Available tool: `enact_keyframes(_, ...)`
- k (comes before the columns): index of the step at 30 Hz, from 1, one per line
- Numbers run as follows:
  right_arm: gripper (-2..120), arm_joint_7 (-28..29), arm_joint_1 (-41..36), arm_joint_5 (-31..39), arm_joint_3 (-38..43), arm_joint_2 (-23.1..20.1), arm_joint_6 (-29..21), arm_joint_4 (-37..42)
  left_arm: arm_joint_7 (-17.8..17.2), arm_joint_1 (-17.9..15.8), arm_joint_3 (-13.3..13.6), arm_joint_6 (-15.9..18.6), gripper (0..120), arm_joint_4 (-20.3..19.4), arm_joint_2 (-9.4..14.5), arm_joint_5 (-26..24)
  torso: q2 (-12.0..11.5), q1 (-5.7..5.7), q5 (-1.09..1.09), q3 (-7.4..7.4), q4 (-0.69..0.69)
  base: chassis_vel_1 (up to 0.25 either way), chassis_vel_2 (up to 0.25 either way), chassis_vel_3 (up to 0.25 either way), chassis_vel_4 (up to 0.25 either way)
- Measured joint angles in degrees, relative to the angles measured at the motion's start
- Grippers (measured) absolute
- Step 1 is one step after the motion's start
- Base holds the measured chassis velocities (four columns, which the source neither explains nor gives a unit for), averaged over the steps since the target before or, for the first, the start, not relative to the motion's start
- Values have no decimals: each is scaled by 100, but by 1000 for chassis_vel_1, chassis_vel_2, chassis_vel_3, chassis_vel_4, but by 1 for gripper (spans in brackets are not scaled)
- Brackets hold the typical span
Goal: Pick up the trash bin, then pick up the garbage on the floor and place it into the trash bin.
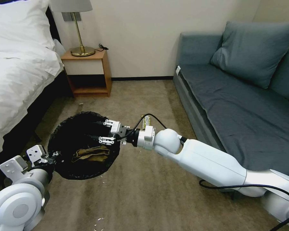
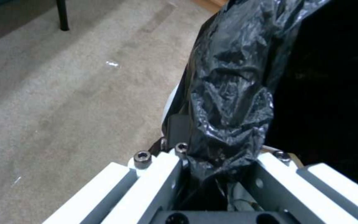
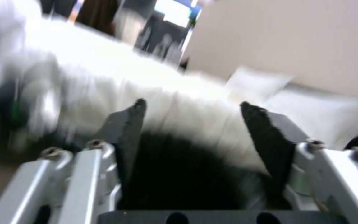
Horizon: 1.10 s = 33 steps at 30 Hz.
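Note:
The trash bin (image 1: pixel 65 128), its black liner spread over the rim, hangs above the carpet at the lower left of the head view. My left gripper (image 1: pixel 50 157) is shut on the bin's near rim; the left wrist view shows the crumpled liner (image 2: pixel 228 93) pinched between the jaws. A tan paper bag (image 1: pixel 93 154) lies inside the bin. My right gripper (image 1: pixel 98 130) hovers over the bin's right side, open with nothing between its fingers (image 3: pixel 129 124). A yellow-brown snack wrapper (image 1: pixel 146 122) lies on the carpet just behind the right wrist.
A white-sheeted bed (image 1: pixel 16 73) runs along the left. A wooden nightstand (image 1: pixel 86 70) with a brass lamp stands against the far wall. A grey sofa (image 1: pixel 240 106) lines the right. Small white scraps (image 1: pixel 99 219) dot the carpet near me.

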Motion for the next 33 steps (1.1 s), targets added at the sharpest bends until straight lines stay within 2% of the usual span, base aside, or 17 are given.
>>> enact_keyframes(2,76,689,-98,280,536,-133,-11,403,22,8,-86,0,1,86,24,-1,1,-1,-2,-1,-2,0,0,0,0)
enact_keyframes(3,80,1290,-220,393,828,-134,-136,565,40,29,-145,2,1,115,30,4,1,0,0,-1,-1,0,0,0,0)
enact_keyframes(4,80,1290,-220,393,828,-134,-136,565,40,29,-145,2,1,115,30,4,1,0,0,-1,-1,0,0,0,0)
enact_keyframes(5,87,1911,-395,437,1142,-100,-301,665,44,33,-196,5,1,143,35,-5,1,0,-1,-1,1,0,0,0,0)
enact_keyframes(6,90,2279,-540,423,1330,-60,-385,693,30,30,-220,5,1,157,36,-28,0,-1,-1,-2,0,0,0,0,0)
enact_keyframes(7,95,2835,-817,288,1626,30,-491,697,-121,13,-252,33,1,155,31,-210,0,0,1,-1,0,0,0,0,0)
enact_keyframes(8,95,2835,-817,288,1626,30,-491,697,-121,13,-252,33,1,155,31,-210,0,0,1,-1,0,0,0,0,0)
enact_keyframes(9,99,3281,-1099,38,1923,130,-609,697,-370,1,-273,97,1,120,13,-560,0,0,2,0,0,0,0,0,0)
enact_keyframes(10,99,3281,-1099,38,1923,130,-609,697,-370,1,-273,97,1,120,13,-560,0,0,2,0,0,0,0,0,0)
enact_keyframes(12,100,3751,-1718,-355,2500,250,-798,755,-594,44,-300,215,1,101,-48,-717,0,0,1,0,-1,0,0,0,0)
enact_keyframes(19,100,3828,-2369,-588,3018,264,-913,889,-718,115,-335,301,1,68,-84,-839,0,-1,-1,-1,0,0,0,0,0)
enact_keyframes(20,100,3797,-2728,-706,3251,249,-907,933,-719,132,-355,317,1,50,-93,-892,0,0,-2,-1,2,0,0,0,0)
enact_keyframes(23,100,3741,-3203,-821,3527,237,-829,963,-721,146,-439,321,1,13,-100,-986,0,0,2,0,-5,0,0,0,0)
enact_keyframes(27,100,3636,-3915,-856,3973,202,-745,1139,-853,155,-578,339,1,-162,-130,-1395,0,0,1,-1,-1,0,0,0,0)
enact_keyframes(33,100,3558,-4252,-865,4258,173,-705,1282,-1058,181,-629,414,1,-240,-162,-1522,0,0,0,-1,0,0,0,0,0)
